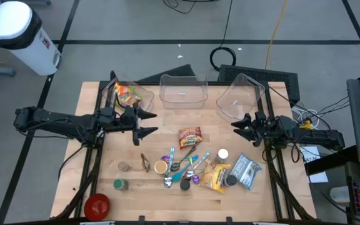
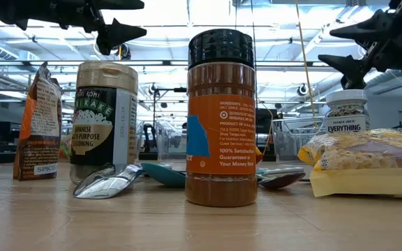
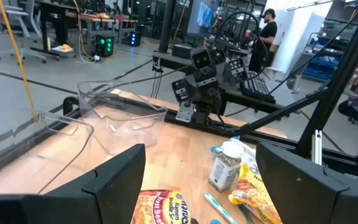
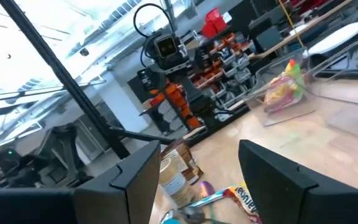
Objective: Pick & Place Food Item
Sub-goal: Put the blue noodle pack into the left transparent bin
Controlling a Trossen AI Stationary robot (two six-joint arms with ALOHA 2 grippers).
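My left gripper (image 1: 153,122) hangs open above the table's left half, pointing level toward the right, with nothing between its fingers (image 3: 117,186). My right gripper (image 1: 237,123) is drawn back near the right edge, open and empty, pointing left. Between them on the table lie a red-orange noodle packet (image 1: 190,137), a yellow snack bag (image 1: 216,178), a blue packet (image 1: 245,170), spice jars (image 2: 220,118) and several spoons (image 1: 179,164). A colourful food packet (image 1: 128,95) lies in the left clear bin (image 1: 119,87).
Three clear bins line the far edge: left, middle (image 1: 182,90) and right (image 1: 239,97). A red bowl (image 1: 97,205) sits at the near left corner, with a green-lidded jar (image 1: 119,184) close by. Bare wood lies under my left gripper.
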